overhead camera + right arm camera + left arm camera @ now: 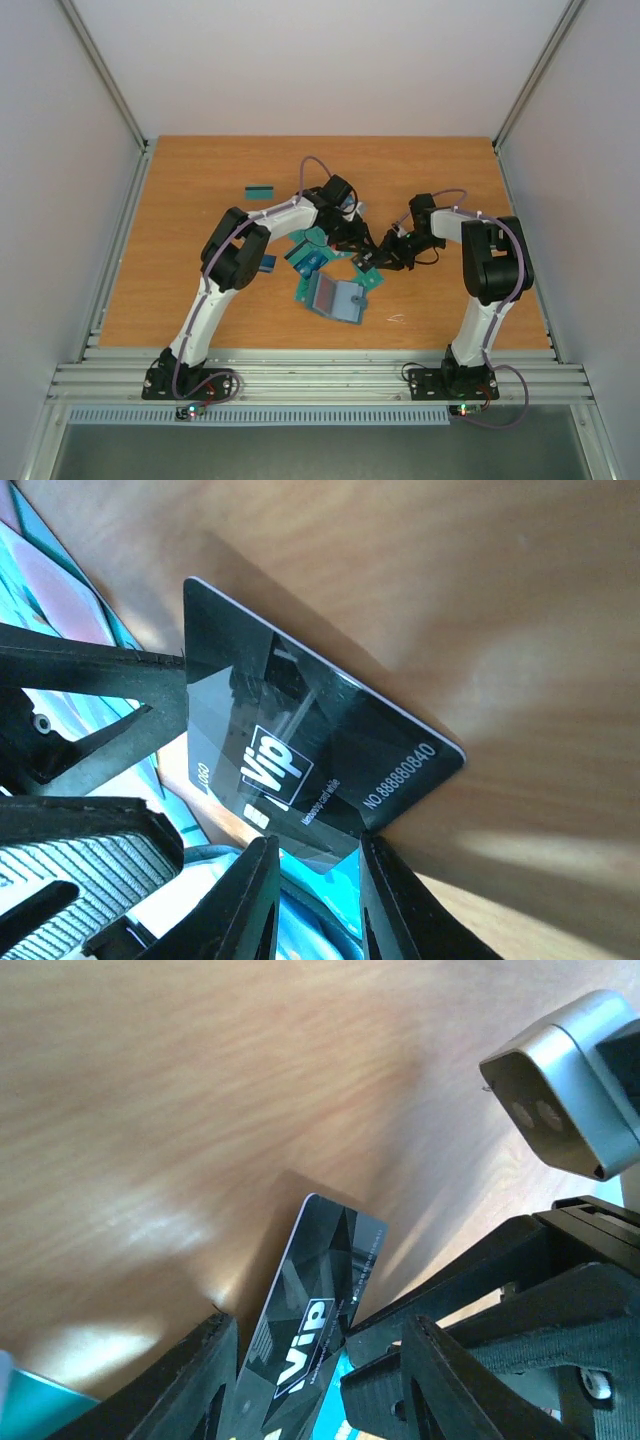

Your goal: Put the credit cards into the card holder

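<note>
- Tabletop (200, 200) of orange-brown wood, seen from the top external camera, carries everything; both arms reach in and meet near its middle.
- Top external: the left end effector (352, 238) and the right end effector (380, 258) point at each other with their tips close together, above a loose scatter of thin flat teal cards (312, 262).
- Top external: the open grey-blue folding card holder (336, 298) lies flat on the near side of that scatter, right against it. A lone teal card (260, 189) lies well apart, to the far left of the group.
- Left wrist: a thin glossy black card (305, 1300) printed "VIP" is raised off the wood and casts a shadow. It runs between the two black fingers (190, 1385) of the left end effector.
- Left wrist: those jaws stand apart. One finger lies against the black card's side, but I cannot tell whether the pair actually pinches it.
- Left wrist: the right arm's silver camera housing (565, 1085) shows at the upper right. Its black end effector comes in from the right to the black card's other side.
- Right wrist: the black card faces the lens, and its lower end sits in the narrow gap between the right end effector's two prongs, which are closed onto it.
- Right wrist: one tip of the left end effector touches the black card's left edge, and bright teal card faces show beneath and to the left.
</note>
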